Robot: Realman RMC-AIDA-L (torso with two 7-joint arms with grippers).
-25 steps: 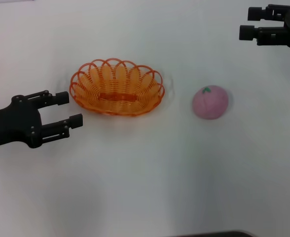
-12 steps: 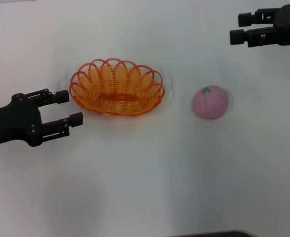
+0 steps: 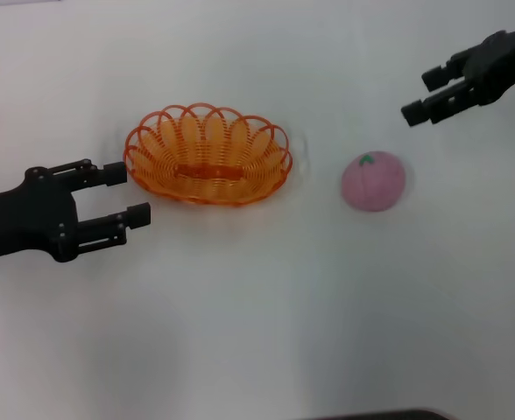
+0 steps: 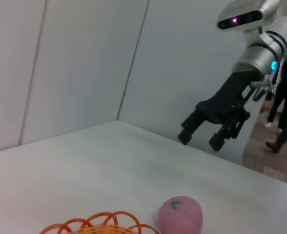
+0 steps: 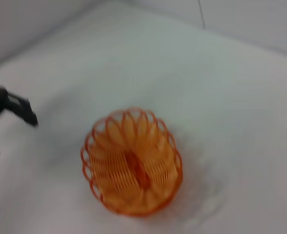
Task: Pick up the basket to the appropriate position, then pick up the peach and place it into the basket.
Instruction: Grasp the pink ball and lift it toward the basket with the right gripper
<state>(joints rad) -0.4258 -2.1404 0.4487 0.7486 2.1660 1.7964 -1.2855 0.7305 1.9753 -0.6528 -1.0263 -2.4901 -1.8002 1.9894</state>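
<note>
Basket (image 3: 208, 155) untouched on counter (image 3: 257, 315); my left claw (image 3: 124, 193) gapes empty beside its rim, right claw (image 3: 426, 94) open above peach (image 3: 373, 181) — pinch rim squarely.

The left gripper (image 3: 126, 192) reaches in level from the left, jaws parted and empty. The right gripper (image 3: 424, 94) hangs raised and tilted downward, jaws apart, nothing between them.

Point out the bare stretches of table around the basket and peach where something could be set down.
The widest bare patch is the whole near side of the table, in front of the basket and peach. The gap between those two is also free, as is the far strip behind them. It is tight by the basket's left end, where the left gripper sits open; the right gripper hovers beyond the peach.
</note>
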